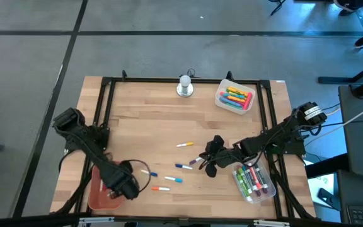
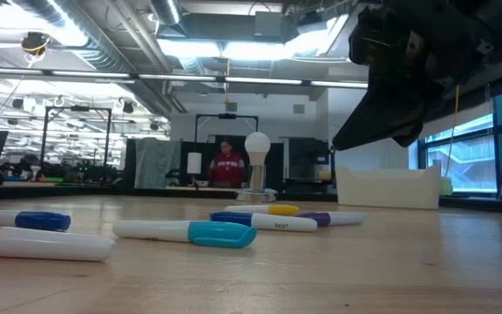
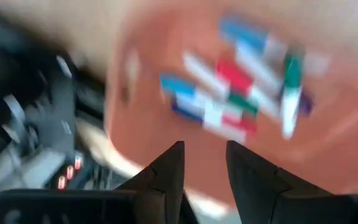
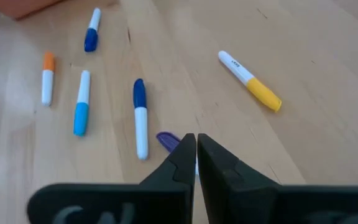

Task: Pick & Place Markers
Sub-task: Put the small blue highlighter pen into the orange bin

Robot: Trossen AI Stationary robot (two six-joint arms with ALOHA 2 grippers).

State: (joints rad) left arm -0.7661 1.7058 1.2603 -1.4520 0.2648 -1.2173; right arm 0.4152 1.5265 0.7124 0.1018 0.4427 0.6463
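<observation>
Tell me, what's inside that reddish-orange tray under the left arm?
The left wrist view shows the reddish-orange tray holding a blurred heap of white-barrelled markers with blue, red and green caps. From above, the left gripper covers much of the tray, so an exact count is not possible.

- No word, brand or number can be read for certain anywhere.
- The yellow-capped marker, lying beyond the right claw on the table, carries a small dark print on its white barrel, too small to make out.
- In the low view, the blue-capped marker under that claw bears a short dark mark on its barrel, also unreadable.
</observation>
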